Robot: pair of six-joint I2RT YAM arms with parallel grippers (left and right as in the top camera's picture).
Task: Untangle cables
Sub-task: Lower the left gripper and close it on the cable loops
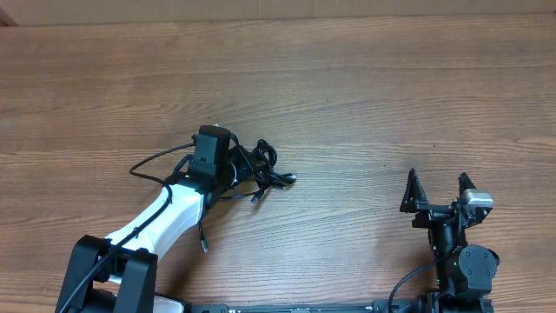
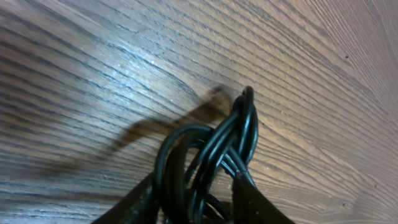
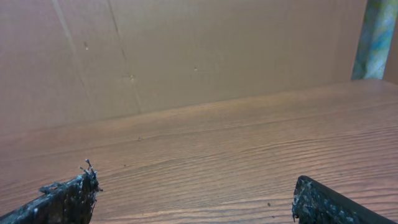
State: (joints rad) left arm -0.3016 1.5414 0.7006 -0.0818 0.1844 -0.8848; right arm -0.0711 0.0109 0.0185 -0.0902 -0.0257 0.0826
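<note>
Lying on the wooden table (image 1: 347, 87), left of centre, the cables (image 1: 265, 169) form one knotted clump. The left gripper (image 2: 196, 193) is part open around its strands, one finger on each side. The right gripper (image 1: 437, 187) is well apart from them, with its jaws wide.

We count two grippers, a left gripper (image 2: 194, 202) and a right gripper (image 1: 437, 179), one tangled clump of cables (image 1: 261, 165), and one wooden table (image 1: 347, 87).
</note>
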